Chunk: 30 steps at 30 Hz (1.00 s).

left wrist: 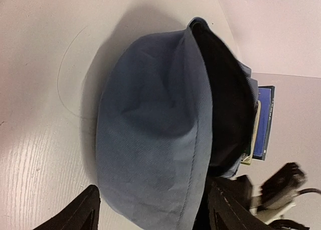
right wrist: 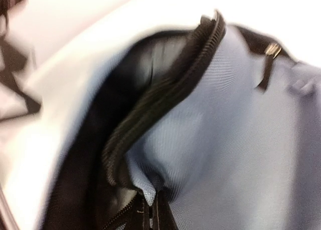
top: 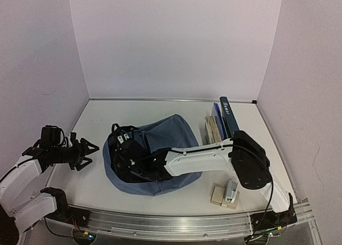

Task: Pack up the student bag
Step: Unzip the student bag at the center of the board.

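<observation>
At the left, our left tool (top: 89, 156) hangs with its jaws apart just beside the student bag (top: 171, 135), touching nothing. The bag lies slumped in the middle of the table (top: 96, 191), its dark mouth facing that tool. Our right tool (right wrist: 148, 210) is closed, and it looks pinched on the bag's rim by the zipper (right wrist: 165, 94). To do this well, we judge the right tool should lift that rim gently and hold the mouth wide while the left takes the opposite edge, so the books (top: 220, 123) standing at the right can slide in without snagging.
</observation>
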Motion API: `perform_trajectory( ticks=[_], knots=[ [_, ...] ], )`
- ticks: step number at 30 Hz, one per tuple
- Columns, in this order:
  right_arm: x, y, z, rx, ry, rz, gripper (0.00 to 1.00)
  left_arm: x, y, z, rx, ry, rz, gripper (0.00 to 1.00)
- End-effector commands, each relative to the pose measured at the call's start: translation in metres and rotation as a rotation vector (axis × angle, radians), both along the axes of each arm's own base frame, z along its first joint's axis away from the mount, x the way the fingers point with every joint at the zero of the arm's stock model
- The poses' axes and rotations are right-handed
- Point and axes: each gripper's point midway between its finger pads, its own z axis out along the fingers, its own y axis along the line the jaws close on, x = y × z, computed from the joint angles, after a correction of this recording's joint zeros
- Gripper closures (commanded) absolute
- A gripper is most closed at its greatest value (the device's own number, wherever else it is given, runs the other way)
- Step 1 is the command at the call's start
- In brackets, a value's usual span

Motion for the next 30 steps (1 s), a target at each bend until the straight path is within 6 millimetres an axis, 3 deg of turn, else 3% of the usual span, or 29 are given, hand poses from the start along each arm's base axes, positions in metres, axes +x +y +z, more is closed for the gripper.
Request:
perform_trajectory(
  ticks=[1,5,8,15,23,25,29,30],
  knots=[
    [0.001,-0.003,0.105,0.222,-0.059,-0.024,1.0,0.006,-0.003,0.013,-0.002,-0.038,-0.024,0.18],
    [0.001,-0.012,0.111,0.225,-0.067,-0.039,1.0,0.013,-0.013,0.037,-0.057,-0.13,-0.071,0.09],
    [0.001,-0.018,0.117,0.24,-0.065,-0.05,1.0,0.018,-0.013,0.044,-0.036,-0.153,-0.079,0.04],
    [-0.003,-0.026,0.129,0.286,-0.05,-0.049,1.0,0.036,-0.012,0.019,0.062,-0.06,-0.08,0.0],
    [-0.005,-0.031,0.134,0.296,-0.048,-0.052,1.0,0.053,-0.026,-0.012,0.201,0.032,-0.108,0.01],
    [-0.004,-0.036,0.139,0.299,-0.055,-0.062,1.0,0.057,-0.022,-0.02,0.231,0.053,-0.08,0.13],
    [0.0,-0.054,0.153,0.306,-0.086,-0.113,1.0,0.062,-0.006,-0.025,0.296,0.055,-0.002,0.48],
    [0.001,-0.061,0.158,0.307,-0.099,-0.133,1.0,0.064,-0.001,-0.025,0.312,0.046,0.021,0.63]
  ],
)
